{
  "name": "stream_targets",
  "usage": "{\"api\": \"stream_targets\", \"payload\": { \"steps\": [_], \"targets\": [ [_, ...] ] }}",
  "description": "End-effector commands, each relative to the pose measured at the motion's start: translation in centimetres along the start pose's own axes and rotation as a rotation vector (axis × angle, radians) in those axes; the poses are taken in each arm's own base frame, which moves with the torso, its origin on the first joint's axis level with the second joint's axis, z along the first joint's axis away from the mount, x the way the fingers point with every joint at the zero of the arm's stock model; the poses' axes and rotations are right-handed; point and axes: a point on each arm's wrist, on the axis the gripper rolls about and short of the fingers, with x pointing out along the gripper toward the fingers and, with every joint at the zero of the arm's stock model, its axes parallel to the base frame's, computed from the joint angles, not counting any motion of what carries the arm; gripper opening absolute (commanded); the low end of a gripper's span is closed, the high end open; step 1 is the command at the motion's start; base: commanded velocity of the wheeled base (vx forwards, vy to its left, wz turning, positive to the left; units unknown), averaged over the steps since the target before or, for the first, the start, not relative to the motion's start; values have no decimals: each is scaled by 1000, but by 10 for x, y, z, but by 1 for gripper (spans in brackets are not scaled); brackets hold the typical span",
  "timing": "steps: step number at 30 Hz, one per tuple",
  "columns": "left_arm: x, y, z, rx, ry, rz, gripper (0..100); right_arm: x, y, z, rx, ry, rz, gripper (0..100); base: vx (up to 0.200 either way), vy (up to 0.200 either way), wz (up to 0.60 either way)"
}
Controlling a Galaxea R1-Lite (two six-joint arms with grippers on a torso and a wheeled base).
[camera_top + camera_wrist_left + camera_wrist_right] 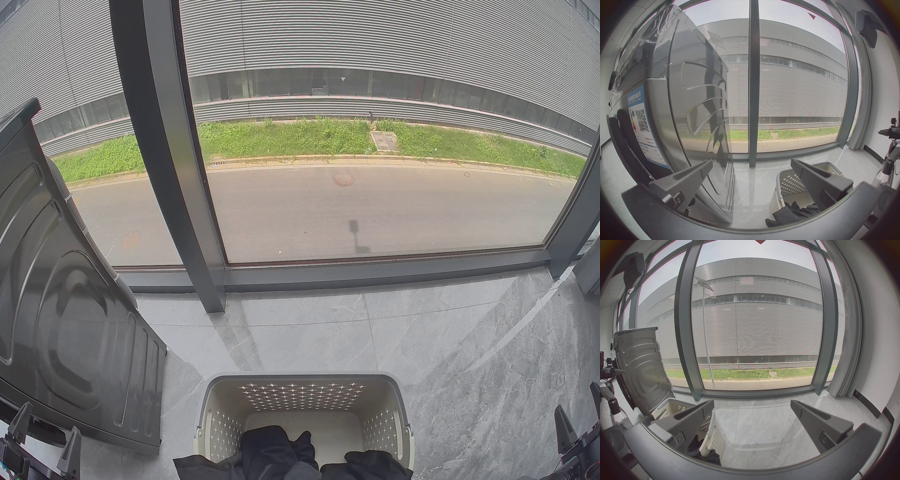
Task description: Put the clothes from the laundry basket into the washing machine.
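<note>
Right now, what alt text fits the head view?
A cream laundry basket holding dark clothes sits on grey floor tiles before a large window, washing machine at its left. The open left gripper and right gripper flank it.

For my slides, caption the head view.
Dark clothes in the laundry basket beside the washing machine; left tool and right tool open.

One laundry basket [300, 378], one washing machine [69, 325], one dark clothes heap [270, 454]
</note>
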Motion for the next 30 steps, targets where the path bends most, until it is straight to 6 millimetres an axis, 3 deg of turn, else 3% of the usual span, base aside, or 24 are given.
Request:
{"api": "stream_targets", "payload": {
  "steps": [1, 14, 30],
  "targets": [
    [0, 0, -5, -1, -1, 1, 100, 1, 0, -5, 0, 9, 0, 100, 0, 0, 0],
    [0, 0, -5, -1, -1, 1, 100, 1, 0, -5, 0, 9, 0, 100, 0, 0, 0],
    [0, 0, -5, -1, -1, 1, 100, 1, 0, -5, 0, 9, 0, 100, -200, 0, 0]
  ]
}}
